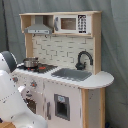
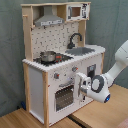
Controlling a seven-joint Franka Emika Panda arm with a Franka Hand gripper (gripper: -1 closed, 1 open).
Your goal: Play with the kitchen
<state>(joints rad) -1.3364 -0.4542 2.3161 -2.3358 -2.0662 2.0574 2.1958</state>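
One tall white and light-wood toy kitchen (image 2: 55, 65) stands on the wooden floor in both exterior views; a small metal pot (image 2: 48, 56) sits on its stovetop, the black faucet (image 2: 74, 38) further right; my gripper (image 2: 80, 86) hovers at its front, and my claw stands wide open.

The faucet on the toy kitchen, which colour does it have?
Black. The faucet curves over the grey sink, and it shows best in the first exterior view.
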